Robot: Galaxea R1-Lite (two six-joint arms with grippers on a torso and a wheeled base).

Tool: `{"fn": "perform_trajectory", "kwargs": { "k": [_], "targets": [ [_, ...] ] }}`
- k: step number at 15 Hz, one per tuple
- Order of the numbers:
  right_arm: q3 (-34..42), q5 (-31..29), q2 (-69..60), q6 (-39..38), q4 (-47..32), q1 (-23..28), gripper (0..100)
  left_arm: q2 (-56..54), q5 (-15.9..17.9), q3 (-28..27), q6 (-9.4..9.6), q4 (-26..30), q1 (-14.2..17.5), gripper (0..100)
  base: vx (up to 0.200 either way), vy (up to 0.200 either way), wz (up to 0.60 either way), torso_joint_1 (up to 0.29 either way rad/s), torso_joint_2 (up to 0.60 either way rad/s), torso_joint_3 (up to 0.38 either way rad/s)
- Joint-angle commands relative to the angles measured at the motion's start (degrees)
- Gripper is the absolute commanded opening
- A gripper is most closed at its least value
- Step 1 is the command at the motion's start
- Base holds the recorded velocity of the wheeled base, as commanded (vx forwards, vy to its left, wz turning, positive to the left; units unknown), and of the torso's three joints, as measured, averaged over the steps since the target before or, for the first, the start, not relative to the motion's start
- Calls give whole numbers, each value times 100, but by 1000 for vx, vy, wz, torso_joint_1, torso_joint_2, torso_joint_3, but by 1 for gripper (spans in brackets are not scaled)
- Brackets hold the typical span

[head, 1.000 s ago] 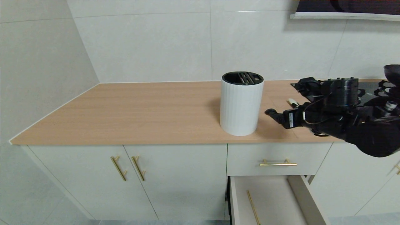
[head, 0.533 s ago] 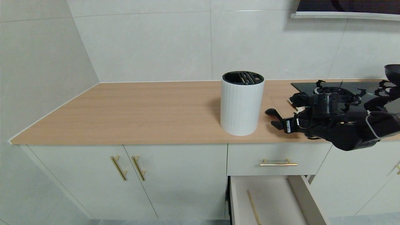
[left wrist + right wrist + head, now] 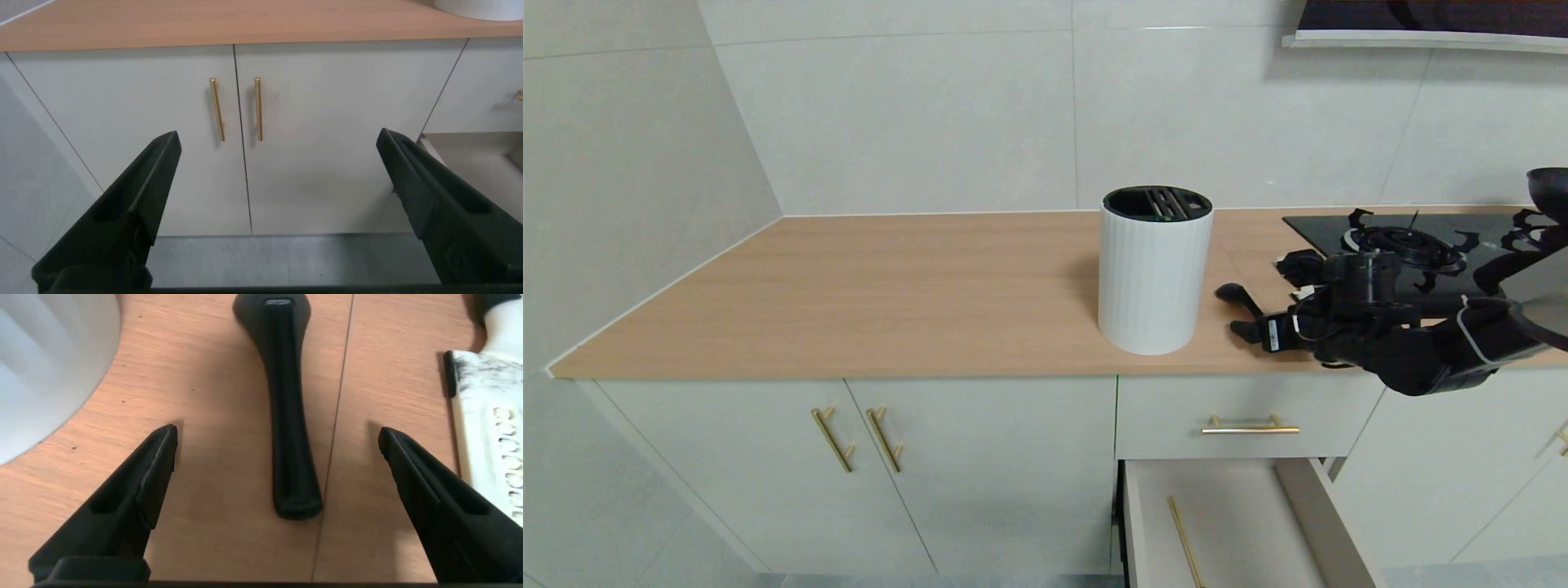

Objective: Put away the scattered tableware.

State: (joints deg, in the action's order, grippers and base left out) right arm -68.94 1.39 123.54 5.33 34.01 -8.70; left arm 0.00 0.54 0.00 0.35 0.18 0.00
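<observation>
A black utensil handle [image 3: 288,416] lies flat on the wooden countertop [image 3: 890,294], its rounded end [image 3: 1228,291] just right of the white ribbed holder [image 3: 1155,273] with a black slotted top. My right gripper [image 3: 278,441] is open and low over the counter, one finger on each side of that handle without touching it; from the head view the gripper [image 3: 1252,320] sits right of the holder. A flat white utensil [image 3: 490,449] lies beside the black handle. My left gripper [image 3: 278,143] hangs open, holding nothing, in front of the cabinet doors [image 3: 245,147] below the counter.
A black gas hob [image 3: 1409,238] occupies the counter's far right. Under the counter a lower drawer [image 3: 1217,523] stands pulled open, beneath a closed drawer with a gold handle [image 3: 1250,425]. Tiled wall runs behind; the counter left of the holder is bare wood.
My right gripper has come down from above the counter to straddle the black handle. The flat white utensil is now mostly hidden behind the wrist in the head view.
</observation>
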Motion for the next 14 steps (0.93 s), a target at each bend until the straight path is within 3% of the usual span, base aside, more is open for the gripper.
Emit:
{"fn": "perform_trajectory", "kwargs": {
  "k": [1,2,11,14],
  "targets": [
    [-32,2,3,-5,0,9,100,0,8,0,0,-1,0,100,0,0,0,0,0,0],
    [-32,2,3,-5,-9,9,0,0,-1,0,0,-1,0,100,0,0,0,0,0,0],
    [-85,-7,-14,-137,-88,9,0,0,-1,0,0,-1,0,100,0,0,0,0,0,0],
    [-102,10,-533,-709,-791,-17,0,0,-1,0,0,-1,0,100,0,0,0,0,0,0]
  ]
}}
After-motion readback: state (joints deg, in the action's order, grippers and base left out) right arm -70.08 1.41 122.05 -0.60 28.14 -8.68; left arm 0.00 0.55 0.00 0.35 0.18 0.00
